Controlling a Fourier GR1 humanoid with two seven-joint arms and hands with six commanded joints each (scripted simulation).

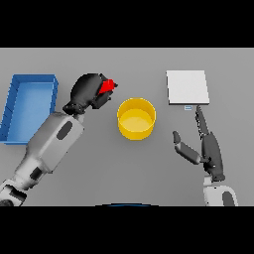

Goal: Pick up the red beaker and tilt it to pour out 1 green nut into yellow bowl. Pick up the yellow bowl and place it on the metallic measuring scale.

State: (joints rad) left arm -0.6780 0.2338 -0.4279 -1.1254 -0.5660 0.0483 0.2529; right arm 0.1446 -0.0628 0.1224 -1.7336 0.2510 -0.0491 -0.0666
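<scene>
The grey table (99, 168) fills the view, and the largest thing on it is the blue tray (15, 99) at the far left, which seems to play no part in this job. Next in size is the square metallic scale (187, 87) at the upper right, lying flat with a small light tab at its near edge; it waits there as the final resting place for the bowl. The yellow bowl (136, 118) stands upright in the middle, well apart from the scale and just to the right of the left hand, so it sits where a pour from that side should land. No green nut can be seen inside it, though the inside is too blurred to be sure. The left hand (88, 92) is raised above the table with its fingers curled tight round the red beaker (107, 86), of which only a small red part shows past the fingers, pointing toward the bowl; that looks like a tilt for pouring, and I judge the pour to be under way or about to begin. The right hand (208, 146) hovers near the scale's near edge, fingers straight and thumb spread, holding nothing, likely kept ready for lifting the bowl afterwards.
</scene>
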